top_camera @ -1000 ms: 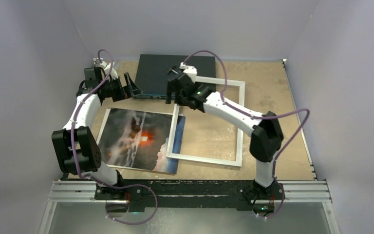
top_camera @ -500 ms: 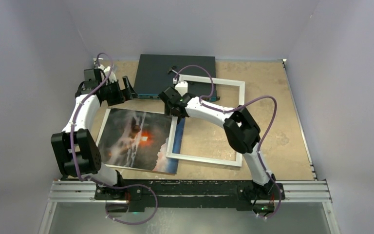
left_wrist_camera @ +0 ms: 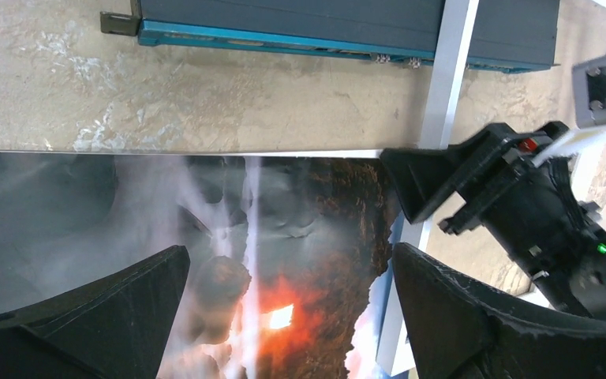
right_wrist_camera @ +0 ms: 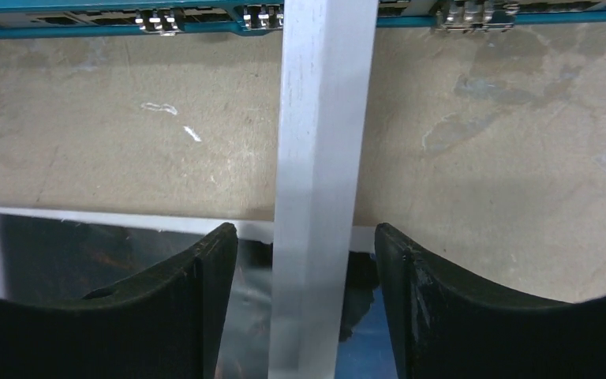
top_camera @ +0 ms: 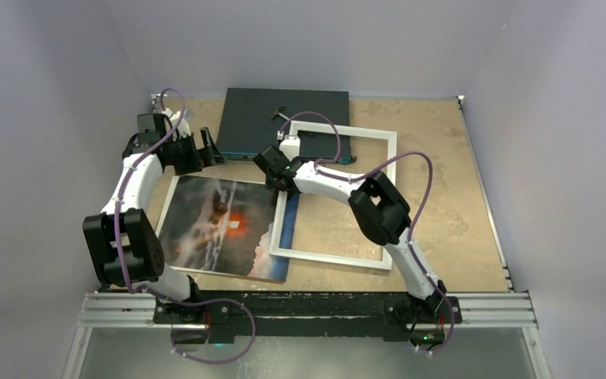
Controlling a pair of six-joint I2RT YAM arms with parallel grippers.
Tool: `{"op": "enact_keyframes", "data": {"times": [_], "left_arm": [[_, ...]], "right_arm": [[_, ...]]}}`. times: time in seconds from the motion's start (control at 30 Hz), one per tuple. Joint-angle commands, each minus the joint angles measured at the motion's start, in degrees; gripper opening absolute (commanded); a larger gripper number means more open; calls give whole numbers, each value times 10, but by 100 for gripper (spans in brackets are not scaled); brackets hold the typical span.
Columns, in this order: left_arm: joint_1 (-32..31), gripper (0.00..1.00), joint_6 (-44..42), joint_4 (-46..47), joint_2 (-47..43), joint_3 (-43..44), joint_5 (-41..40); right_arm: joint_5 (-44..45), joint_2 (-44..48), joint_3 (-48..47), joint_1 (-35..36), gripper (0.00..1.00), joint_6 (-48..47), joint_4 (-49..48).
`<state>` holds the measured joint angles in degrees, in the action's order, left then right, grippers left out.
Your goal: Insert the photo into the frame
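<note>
Right gripper (right_wrist_camera: 306, 237): jaws partway apart, astride the frame's (top_camera: 390, 197) left rail with a gap on each side; gripping nothing.
Left gripper (left_wrist_camera: 288, 253): spread wide, holding nothing, hovering over the far part of the photo (top_camera: 221, 225).
Frame: flat at mid-worktop (top_camera: 442, 158), far left corner over a dark box (top_camera: 284, 118), left rail across the photo's right edge.
Photo: flat toward the worktop's near left corner, its blue strip showing inside the frame.
Dark box: by the far edge.
</note>
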<state>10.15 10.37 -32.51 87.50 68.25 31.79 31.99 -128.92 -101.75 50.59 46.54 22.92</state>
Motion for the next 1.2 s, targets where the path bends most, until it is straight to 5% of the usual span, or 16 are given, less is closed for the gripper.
{"op": "enact_keyframes", "data": {"times": [0.0,0.07,0.23,0.37,0.73,1.17], "left_arm": [[4,100,-22,-14,-15,-5,16],[4,100,-27,-18,-19,-5,15],[4,100,-30,-24,-23,-8,24],[0,100,-26,-13,-25,-17,36],[-86,100,7,24,-30,-17,47],[-236,100,127,194,-15,-56,99]], "right_arm": [[26,-23,-34,2,66,15,-7],[26,-28,-34,1,56,14,-12],[42,4,-30,2,12,14,-4],[57,72,-9,2,0,13,7],[121,267,32,-19,0,14,76],[-101,474,-18,-97,0,-35,-2]]}}
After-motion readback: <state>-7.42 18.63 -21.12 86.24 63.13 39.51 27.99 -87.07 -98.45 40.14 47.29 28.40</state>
